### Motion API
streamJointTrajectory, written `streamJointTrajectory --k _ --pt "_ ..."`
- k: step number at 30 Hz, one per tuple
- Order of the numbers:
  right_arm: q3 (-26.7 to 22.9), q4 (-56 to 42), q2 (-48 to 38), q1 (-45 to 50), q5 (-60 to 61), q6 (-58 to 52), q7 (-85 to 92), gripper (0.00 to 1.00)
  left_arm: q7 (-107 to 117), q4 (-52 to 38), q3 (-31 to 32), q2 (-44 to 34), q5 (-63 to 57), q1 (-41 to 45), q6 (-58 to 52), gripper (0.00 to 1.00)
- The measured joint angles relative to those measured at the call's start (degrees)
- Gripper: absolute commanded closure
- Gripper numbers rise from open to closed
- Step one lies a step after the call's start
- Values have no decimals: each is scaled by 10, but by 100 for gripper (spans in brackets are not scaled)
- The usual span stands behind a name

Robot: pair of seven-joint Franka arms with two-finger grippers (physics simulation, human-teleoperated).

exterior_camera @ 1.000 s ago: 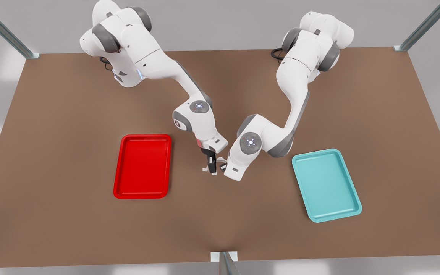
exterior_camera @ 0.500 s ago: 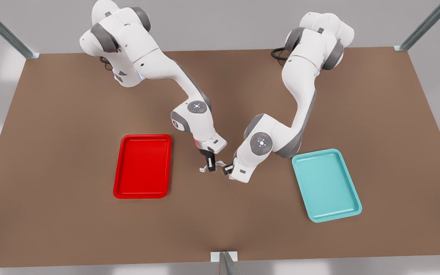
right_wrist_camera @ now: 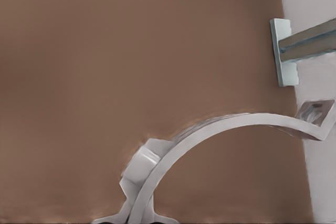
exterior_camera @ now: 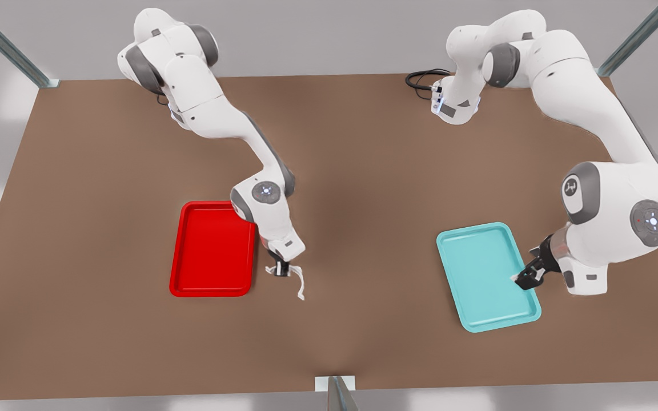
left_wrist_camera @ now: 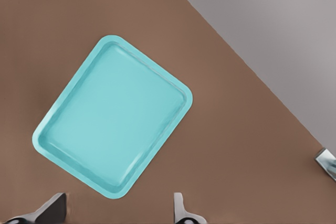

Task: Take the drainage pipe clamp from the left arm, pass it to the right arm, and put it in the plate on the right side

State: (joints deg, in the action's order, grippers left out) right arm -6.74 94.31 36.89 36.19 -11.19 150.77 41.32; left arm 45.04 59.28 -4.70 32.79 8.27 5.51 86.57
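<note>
1. The right pincer (exterior_camera: 283, 270) hangs just beside the red tray's (exterior_camera: 213, 292) near corner, on the front view's left. It is closed on the strap near the middle of the white clamp (exterior_camera: 298, 285), which dangles off it above the brown surface (exterior_camera: 363, 342).
2. The left pincer (exterior_camera: 528, 277) sits over the edge of the teal tray (exterior_camera: 486, 319), on the front view's right. Its fingers (left_wrist_camera: 184, 213) are spread apart with nothing between them; this arm waits.
3. The clamp looks light, thin and stiff. Its smooth strap would probably slip, so the flat end tab is the safer hold.
4. The right wrist view shows the clamp's (right_wrist_camera: 220, 129) curved strap and the far tab's hole, which the front view blurs. The front view alone places the clamp outside the red tray.
</note>
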Motion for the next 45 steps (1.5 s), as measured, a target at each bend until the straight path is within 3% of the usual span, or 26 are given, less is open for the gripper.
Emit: streamJointTrajectory --k 2,5,14,24,25,26,35,39,42,45 --pt "-4 34 -50 -15 7 -37 -16 79 -41 160 102 -99 -46 -64 13 0" --pt "-21 90 -113 -47 9 -97 -48 79 -92 204 138 -126 -86 -63 18 0" --pt "-26 270 -184 -135 8 -134 -121 79 -206 115 173 -115 -115 -77 5 0" --pt "-14 261 -128 -127 26 -104 -173 79 -281 110 173 -114 -121 -76 -4 0" --pt "-13 259 -124 -127 32 -102 -177 50 -287 110 173 -114 -121 -77 -4 0" --pt "-12 258 -121 -127 37 -101 -182 0 -292 110 173 -114 -121 -77 -4 0" --pt "-13 217 -138 -132 51 -120 -261 0 -328 111 172 -114 -119 -81 -5 0" --pt "-43 -47 -178 -167 84 -380 -265 0 -339 110 172 -115 -118 -84 -8 0" --pt "-70 -90 -284 -179 99 -531 -281 0 -346 110 173 -123 -116 -84 -21 0" --pt "-73 -46 -331 -177 112 -608 -300 0 -352 106 173 -125 -105 -84 -30 0"
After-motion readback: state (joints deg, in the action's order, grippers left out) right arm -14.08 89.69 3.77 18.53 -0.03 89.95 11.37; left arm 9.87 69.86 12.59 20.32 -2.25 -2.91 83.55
